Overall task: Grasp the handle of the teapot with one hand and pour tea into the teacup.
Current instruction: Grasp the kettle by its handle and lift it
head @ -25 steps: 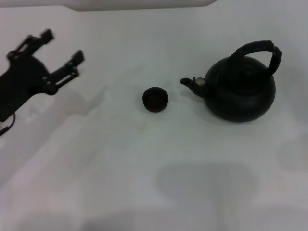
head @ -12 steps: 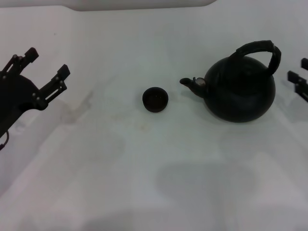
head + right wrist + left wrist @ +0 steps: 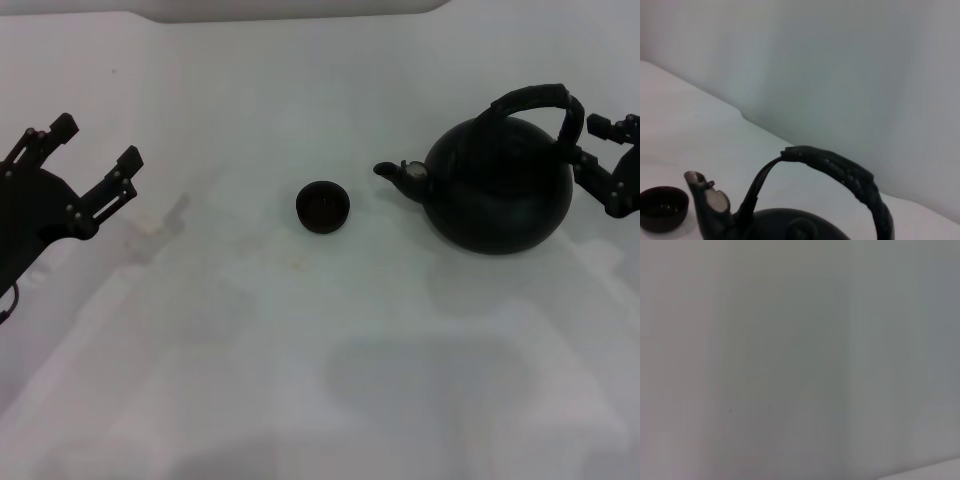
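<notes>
Head view: teapot (image 3: 500,185) upright on white table (image 3: 300,380), right of centre, spout toward teacup (image 3: 323,207). Teacup well apart from spout, upright, near table centre. Handle (image 3: 535,100) arched over pot top, free of any grip.

Right gripper (image 3: 597,148) just beside teapot's right flank, level with handle's right end; fingers apart, clamped on nothing; contact with pot or handle not determinable. Left gripper (image 3: 95,145) well apart at far left, fingers spread, holding nothing; judged idle.

Right wrist view: handle (image 3: 840,172) close ahead, ribbed wrap visible, spout and teacup (image 3: 662,207) beyond. Left wrist view: blank grey surface only.

Progress, judged: approach stage only.
1. Done: none of the task's steps; right gripper positioned near handle.
2. Remaining: close fingers on handle, lift, carry spout over teacup, tilt to pour.

Teacup contents not discernible.

Markings: no brand, label or readable writing on teapot, teacup or grippers. Small silvery spot on spout only.
</notes>
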Controlling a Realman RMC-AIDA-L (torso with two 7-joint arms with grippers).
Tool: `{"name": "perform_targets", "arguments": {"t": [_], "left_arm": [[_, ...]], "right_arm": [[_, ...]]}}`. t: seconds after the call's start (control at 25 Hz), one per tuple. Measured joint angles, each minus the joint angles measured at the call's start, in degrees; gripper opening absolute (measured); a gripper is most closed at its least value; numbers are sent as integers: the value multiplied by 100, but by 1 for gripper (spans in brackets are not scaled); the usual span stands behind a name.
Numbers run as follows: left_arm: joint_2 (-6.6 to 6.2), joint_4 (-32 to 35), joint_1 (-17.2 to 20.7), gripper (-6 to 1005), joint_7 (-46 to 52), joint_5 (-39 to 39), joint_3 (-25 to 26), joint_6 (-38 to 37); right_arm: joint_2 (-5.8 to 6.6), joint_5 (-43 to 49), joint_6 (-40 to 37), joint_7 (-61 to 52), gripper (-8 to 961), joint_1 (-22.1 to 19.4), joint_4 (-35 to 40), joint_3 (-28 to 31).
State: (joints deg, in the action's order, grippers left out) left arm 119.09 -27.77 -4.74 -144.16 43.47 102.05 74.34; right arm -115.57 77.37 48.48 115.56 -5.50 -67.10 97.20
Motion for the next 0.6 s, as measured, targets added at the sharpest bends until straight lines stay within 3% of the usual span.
{"name": "perform_targets", "arguments": {"t": [0.6], "left_arm": [[-4,0,-6,851,-7,-81,-1,8]], "right_arm": [[5,-30,-195,28,387,317,177,-116]]}}
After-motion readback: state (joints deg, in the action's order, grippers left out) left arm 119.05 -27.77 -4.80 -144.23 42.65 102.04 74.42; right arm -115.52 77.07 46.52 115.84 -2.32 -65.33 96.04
